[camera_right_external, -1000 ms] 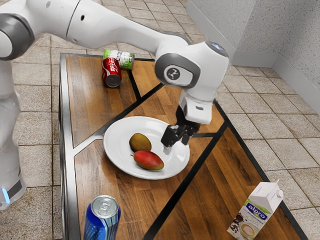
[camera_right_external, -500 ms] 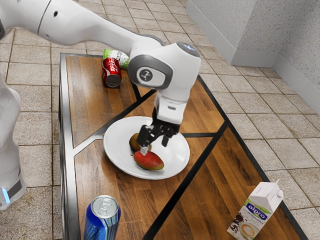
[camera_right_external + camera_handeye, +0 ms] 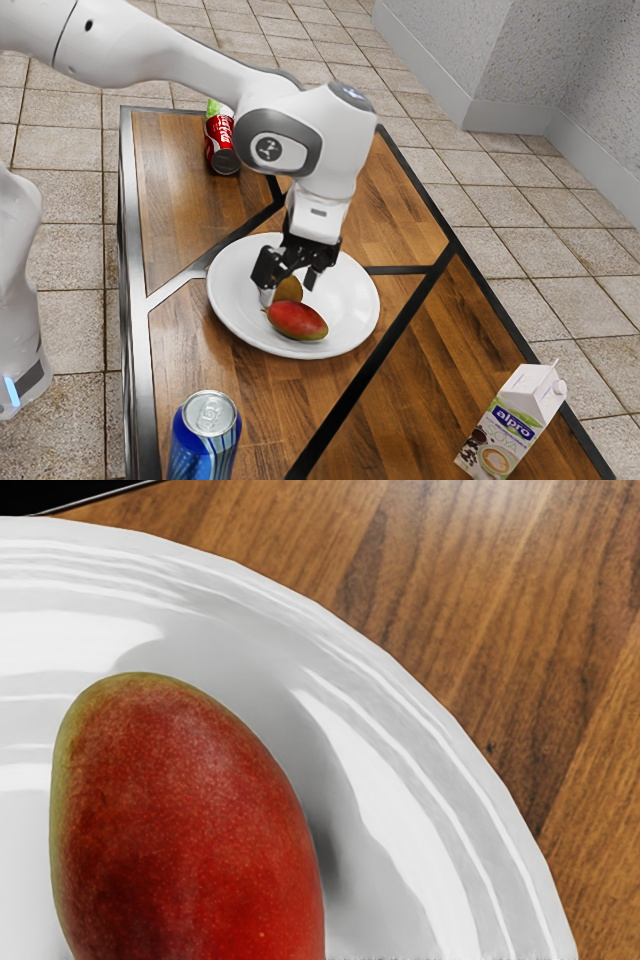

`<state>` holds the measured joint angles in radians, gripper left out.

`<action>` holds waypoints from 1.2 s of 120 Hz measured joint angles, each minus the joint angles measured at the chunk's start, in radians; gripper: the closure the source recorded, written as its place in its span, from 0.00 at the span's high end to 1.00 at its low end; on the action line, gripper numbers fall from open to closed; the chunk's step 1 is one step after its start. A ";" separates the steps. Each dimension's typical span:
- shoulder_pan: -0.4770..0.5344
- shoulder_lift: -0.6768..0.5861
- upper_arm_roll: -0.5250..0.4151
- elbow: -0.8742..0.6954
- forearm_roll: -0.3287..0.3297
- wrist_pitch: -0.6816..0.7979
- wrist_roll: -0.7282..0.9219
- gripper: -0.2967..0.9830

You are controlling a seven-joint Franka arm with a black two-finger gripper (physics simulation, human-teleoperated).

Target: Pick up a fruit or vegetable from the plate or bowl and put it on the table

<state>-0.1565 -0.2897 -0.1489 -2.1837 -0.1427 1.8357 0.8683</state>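
My gripper (image 3: 287, 284) is low over the white plate (image 3: 350, 315) in the exterior view, its fingers apart, one on each side of the brown-green fruit (image 3: 290, 291). The hand partly hides this fruit, and contact with it cannot be made out. Beside it on the plate lies a red mango (image 3: 297, 321), just in front of the fingers. In the wrist view the mango (image 3: 190, 820) rests inside the curved rim of the plate (image 3: 400, 705).
A red can (image 3: 222, 148) lies at the table's far end with a green-labelled item (image 3: 214, 106) behind it. A blue can (image 3: 204, 437) stands near the exterior view's lower edge, and a milk carton (image 3: 512, 422) stands at the lower right.
My hand has swung from the plate's right part toward the exterior view's left, past the mango, and is now around the brown-green fruit. Both fruits appear unmoved.
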 joint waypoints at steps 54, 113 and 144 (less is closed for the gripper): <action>0.015 0.028 0.005 -0.035 0.025 0.085 0.022 0.76; 0.017 0.053 0.003 -0.052 0.020 0.148 0.033 0.76; 0.017 0.072 0.002 -0.063 0.018 0.184 0.035 0.76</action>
<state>-0.1397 -0.2176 -0.1471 -2.2468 -0.1251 2.0192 0.9035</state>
